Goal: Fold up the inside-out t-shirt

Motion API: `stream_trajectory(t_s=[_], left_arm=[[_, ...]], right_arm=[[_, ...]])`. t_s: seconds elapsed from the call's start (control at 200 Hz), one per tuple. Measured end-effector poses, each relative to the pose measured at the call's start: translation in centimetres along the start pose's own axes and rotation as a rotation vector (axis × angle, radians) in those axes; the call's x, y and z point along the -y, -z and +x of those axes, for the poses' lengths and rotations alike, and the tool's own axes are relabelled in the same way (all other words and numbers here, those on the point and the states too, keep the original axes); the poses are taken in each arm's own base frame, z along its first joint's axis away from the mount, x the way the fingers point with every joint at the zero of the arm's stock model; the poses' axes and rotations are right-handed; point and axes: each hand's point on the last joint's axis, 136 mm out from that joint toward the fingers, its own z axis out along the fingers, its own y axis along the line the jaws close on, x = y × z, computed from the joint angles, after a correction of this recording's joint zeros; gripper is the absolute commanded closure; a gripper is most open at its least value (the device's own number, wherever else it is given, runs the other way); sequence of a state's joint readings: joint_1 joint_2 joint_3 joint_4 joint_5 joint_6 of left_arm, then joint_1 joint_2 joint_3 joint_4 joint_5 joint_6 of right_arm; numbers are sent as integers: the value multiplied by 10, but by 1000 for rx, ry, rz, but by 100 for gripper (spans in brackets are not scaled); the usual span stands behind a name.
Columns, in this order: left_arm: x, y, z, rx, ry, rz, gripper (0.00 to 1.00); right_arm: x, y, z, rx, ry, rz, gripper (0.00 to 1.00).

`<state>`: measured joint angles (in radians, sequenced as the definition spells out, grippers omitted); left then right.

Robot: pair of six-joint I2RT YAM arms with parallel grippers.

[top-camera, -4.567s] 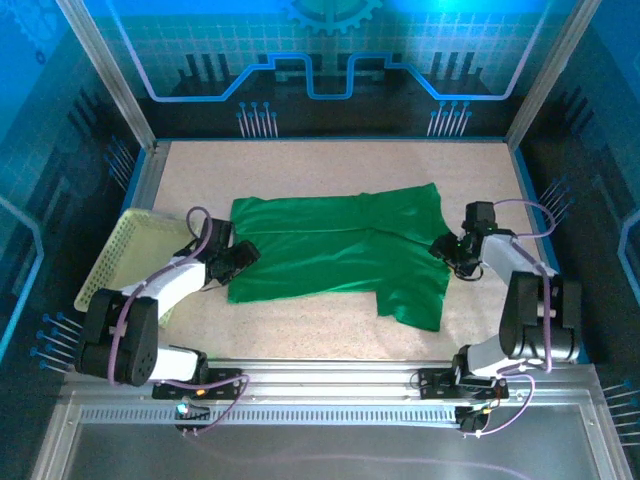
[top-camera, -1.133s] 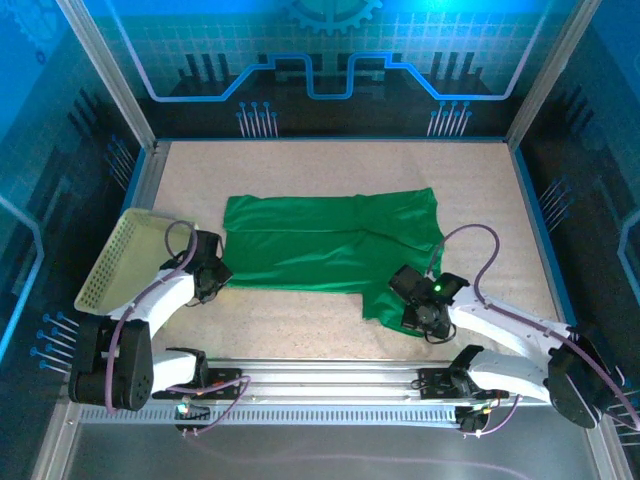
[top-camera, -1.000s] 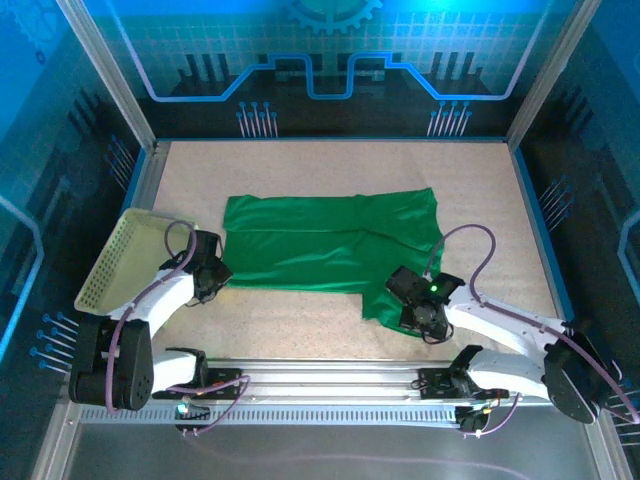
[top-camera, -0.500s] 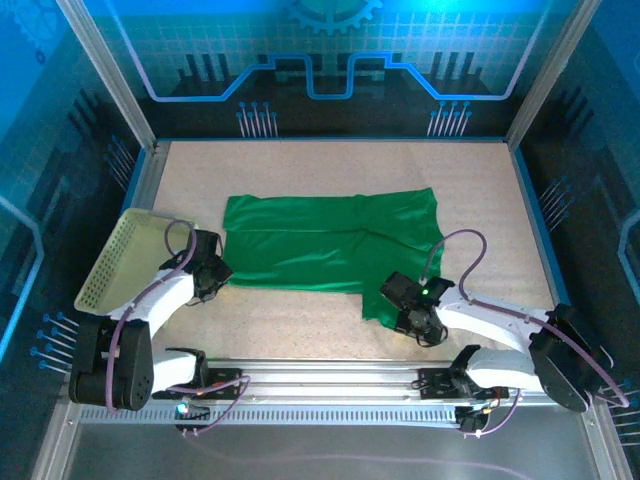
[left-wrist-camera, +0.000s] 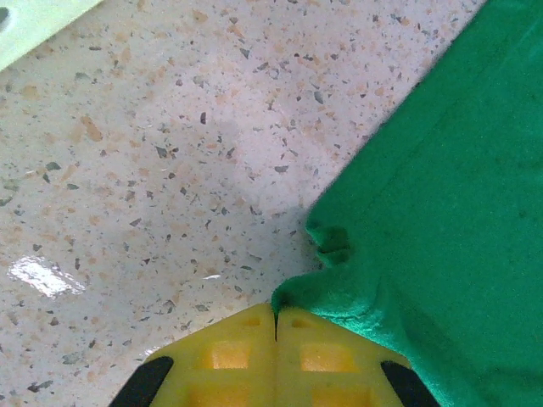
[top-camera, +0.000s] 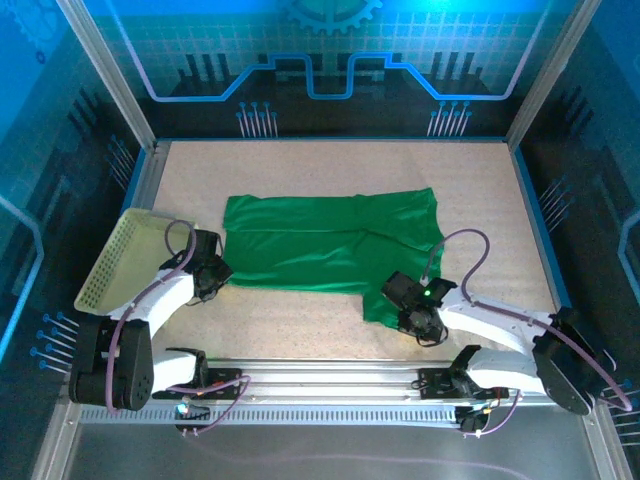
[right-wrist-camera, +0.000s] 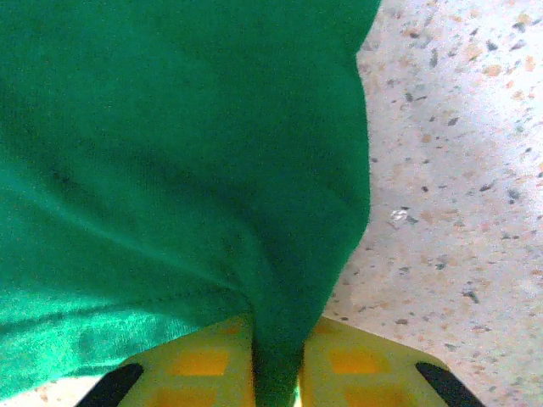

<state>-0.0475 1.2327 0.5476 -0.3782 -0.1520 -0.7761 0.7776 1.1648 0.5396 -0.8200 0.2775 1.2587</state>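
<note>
Bench (top-camera: 330,165): speckled surface walled by frame rails. It is bare in a wide band beyond the cloth's far edge, to its right, and in a narrower strip along the near rail.
Inside-out t-shirt (top-camera: 330,240): bright green, lying flat at mid-bench with its long axis running left to right. The far edge is nearly straight. At the right end a flap reaches toward the near rail.
Basket (top-camera: 115,258): pale, perforated, at the bench's left edge, apart from the cloth.
Right fingers (right-wrist-camera: 204,360): closing on a ridge of the flap's cloth, which stands between the yellow pads at the near-right corner (top-camera: 385,305).
Left fingers (left-wrist-camera: 237,356): pressed together on the puckered near-left corner (top-camera: 226,280).
</note>
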Motion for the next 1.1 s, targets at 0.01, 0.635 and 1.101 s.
stream_trajectory(t_s=[0.01,0.635,1.101], left_arm=[[0,0,0,0,0,1,100],[4,41,41,9,3,115,100],[-6,45,49,-14,23,56,100]], right_arm=[[0,1,-1,5,0,0,92],[66,62,-61,203,-242,-40,100],[54,72,-70,173,-117,-40,100]])
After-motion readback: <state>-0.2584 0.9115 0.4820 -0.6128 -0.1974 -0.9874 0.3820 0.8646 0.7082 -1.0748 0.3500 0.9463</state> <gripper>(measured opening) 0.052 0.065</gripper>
